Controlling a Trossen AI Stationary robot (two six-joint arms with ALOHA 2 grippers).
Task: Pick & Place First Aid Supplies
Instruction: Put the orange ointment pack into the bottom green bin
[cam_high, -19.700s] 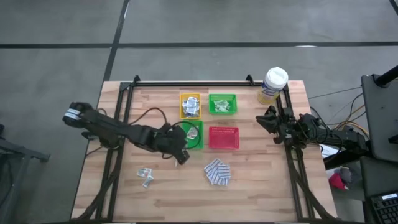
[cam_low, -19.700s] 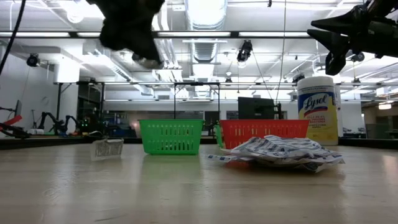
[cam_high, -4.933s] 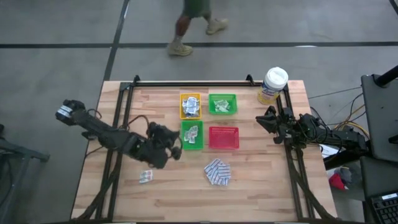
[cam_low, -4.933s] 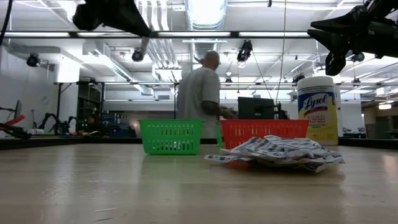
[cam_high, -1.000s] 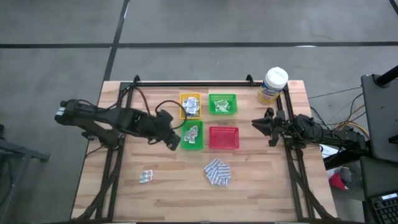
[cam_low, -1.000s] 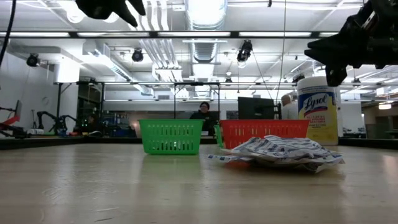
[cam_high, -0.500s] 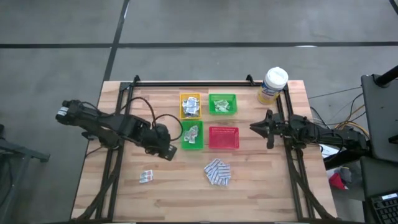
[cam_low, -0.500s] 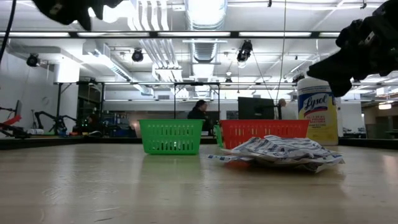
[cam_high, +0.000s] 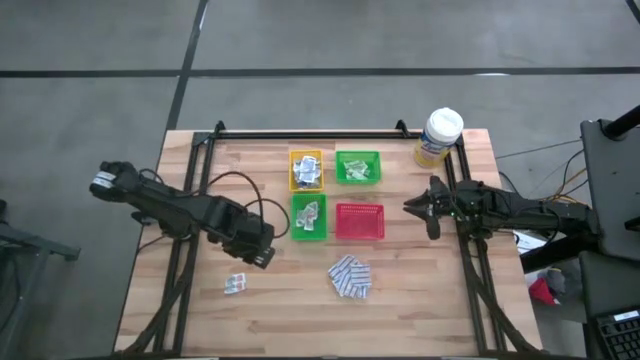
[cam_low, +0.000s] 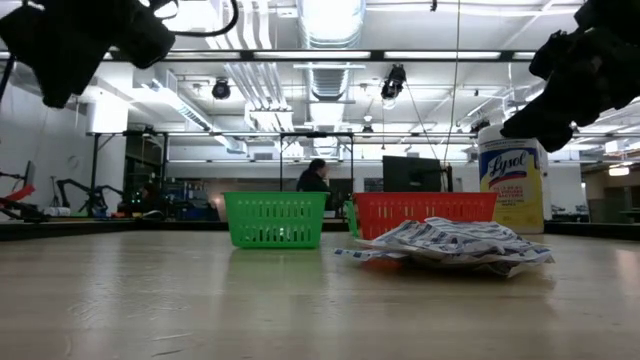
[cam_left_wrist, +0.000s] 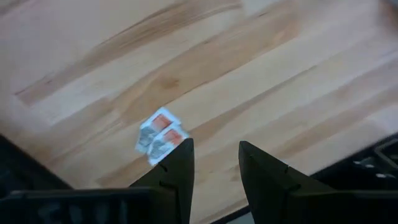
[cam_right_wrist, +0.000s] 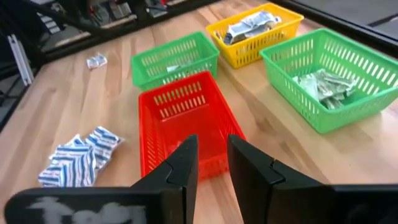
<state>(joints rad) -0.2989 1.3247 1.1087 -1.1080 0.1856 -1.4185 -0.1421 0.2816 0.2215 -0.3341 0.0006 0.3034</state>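
Here the left end effector (cam_left_wrist: 214, 163) hangs parted, empty, over grained wood — crinkled sachet (cam_left_wrist: 160, 137) nearby.

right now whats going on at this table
A two-armed robot is sorting first aid packets into small trays. The left gripper hangs open and empty above the last loose white packets. The right gripper, also open, waits beside the empty red tray. A pile of blue-and-white pads remains unsorted.

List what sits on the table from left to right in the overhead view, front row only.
Small packets → pile of blue-and-white pads.
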